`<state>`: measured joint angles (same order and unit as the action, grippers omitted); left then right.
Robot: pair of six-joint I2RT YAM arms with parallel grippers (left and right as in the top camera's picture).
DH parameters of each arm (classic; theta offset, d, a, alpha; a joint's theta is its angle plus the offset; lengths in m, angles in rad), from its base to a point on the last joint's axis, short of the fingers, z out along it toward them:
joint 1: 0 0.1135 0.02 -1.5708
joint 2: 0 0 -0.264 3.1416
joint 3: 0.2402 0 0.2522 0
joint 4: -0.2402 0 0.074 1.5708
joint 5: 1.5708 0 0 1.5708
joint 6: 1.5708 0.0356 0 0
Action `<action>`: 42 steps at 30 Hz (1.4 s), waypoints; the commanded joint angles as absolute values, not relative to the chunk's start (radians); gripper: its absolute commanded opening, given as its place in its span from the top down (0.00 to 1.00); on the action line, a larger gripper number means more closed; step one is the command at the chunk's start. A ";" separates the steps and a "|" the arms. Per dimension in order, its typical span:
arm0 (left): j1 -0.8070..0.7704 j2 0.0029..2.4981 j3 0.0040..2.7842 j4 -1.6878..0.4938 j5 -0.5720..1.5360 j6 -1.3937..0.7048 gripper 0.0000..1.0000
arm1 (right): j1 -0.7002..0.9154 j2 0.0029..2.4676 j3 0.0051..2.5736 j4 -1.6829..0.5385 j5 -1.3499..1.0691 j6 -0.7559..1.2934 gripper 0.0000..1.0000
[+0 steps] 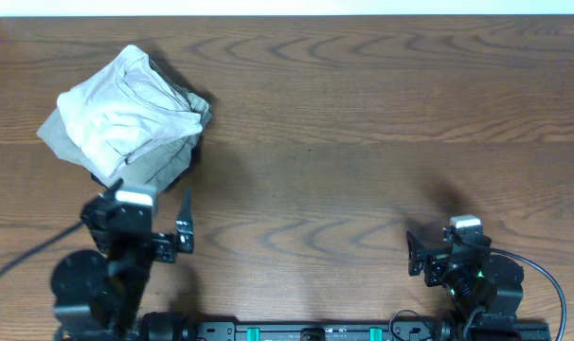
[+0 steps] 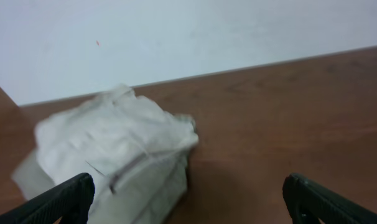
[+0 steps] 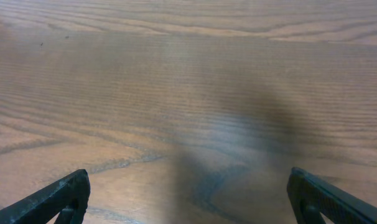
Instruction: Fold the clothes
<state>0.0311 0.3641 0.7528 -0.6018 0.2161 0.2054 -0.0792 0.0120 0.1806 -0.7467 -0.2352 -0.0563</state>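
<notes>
The clothes (image 1: pixel 126 109) lie as a crumpled, pale off-white bundle at the table's far left. They also show in the left wrist view (image 2: pixel 114 149), in front of the left finger. A darker grey-beige layer (image 1: pixel 164 156) shows at the bundle's near edge. My left gripper (image 1: pixel 150 204) is open and empty just in front of the bundle, apart from it; in its wrist view (image 2: pixel 188 193) the jaws are spread wide. My right gripper (image 1: pixel 448 244) is open and empty at the front right, over bare wood (image 3: pixel 188 193).
The wooden table (image 1: pixel 344 142) stretches between the arms. A pale wall (image 2: pixel 195 37) rises behind the table's far edge. A black cable (image 1: pixel 22 260) runs off at the front left.
</notes>
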 commanded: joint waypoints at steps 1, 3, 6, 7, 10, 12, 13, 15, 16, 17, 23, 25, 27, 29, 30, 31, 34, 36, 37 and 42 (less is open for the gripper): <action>0.035 0.257 0.644 -0.584 0.247 0.166 0.02 | -0.069 0.006 0.179 -0.749 -0.243 -0.064 0.01; 0.033 0.189 0.577 -0.574 0.251 0.147 0.02 | -0.069 0.006 0.179 -0.749 -0.243 -0.064 0.01; 0.033 0.106 0.489 -0.533 0.254 0.128 0.02 | -0.069 0.006 0.179 -0.749 -0.244 -0.064 0.01; 0.033 0.081 0.458 -0.511 0.255 0.123 0.02 | -0.069 0.006 0.179 -0.749 -0.244 -0.064 0.01; 0.033 0.041 0.382 -0.443 0.267 0.109 0.02 | -0.069 0.006 0.179 -0.749 -0.244 -0.064 0.01; 0.033 0.024 0.343 -0.411 0.281 0.109 0.02 | -0.069 0.006 0.179 -0.749 -0.244 -0.064 0.01; 0.033 0.013 0.324 -0.401 0.281 0.097 0.02 | -0.069 0.006 0.179 -0.749 -0.243 -0.064 0.01; 0.025 0.001 0.294 -0.377 0.279 0.092 0.02 | -0.069 0.006 0.179 -0.749 -0.244 -0.064 0.01; 0.020 0.002 0.283 -0.369 0.279 0.092 0.02 | -0.069 0.006 0.179 -0.749 -0.244 -0.064 0.01; 0.013 0.002 0.274 -0.364 0.277 0.092 0.02 | -0.069 0.006 0.179 -0.749 -0.244 -0.064 0.01; 0.001 0.002 0.241 -0.331 0.233 0.092 0.02 | -0.069 0.006 0.179 -0.749 -0.244 -0.064 0.01; 0.001 0.002 0.213 -0.312 0.213 0.092 0.02 | -0.069 0.006 0.179 -0.749 -0.243 -0.064 0.01; 0.001 0.002 0.178 -0.294 0.209 0.091 0.02 | -0.069 0.006 0.179 -0.749 -0.244 -0.064 0.01; 0.001 0.002 0.141 -0.266 0.209 0.078 0.02 | -0.069 0.006 0.179 -0.749 -0.244 -0.064 0.01; 0.000 0.002 0.123 -0.250 0.209 0.071 0.02 | -0.069 0.006 0.179 -0.749 -0.244 -0.064 0.01; 0.000 0.002 0.111 -0.239 0.210 0.068 0.02 | -0.069 0.006 0.179 -0.749 -0.244 -0.064 0.01; 0.000 0.002 0.070 -0.213 0.209 0.040 0.02 | -0.069 0.006 0.179 -0.749 -0.244 -0.064 0.01; 0.000 0.002 0.065 -0.203 0.211 0.031 0.02 | -0.069 0.006 0.179 -0.749 -0.244 -0.064 0.01; -0.002 0.002 0.065 -0.204 0.213 0.031 0.02 | -0.069 0.006 0.179 -0.749 -0.244 -0.064 0.01; -0.005 0.003 0.065 -0.204 0.213 0.031 0.02 | -0.069 0.006 0.179 -0.749 -0.244 -0.064 0.01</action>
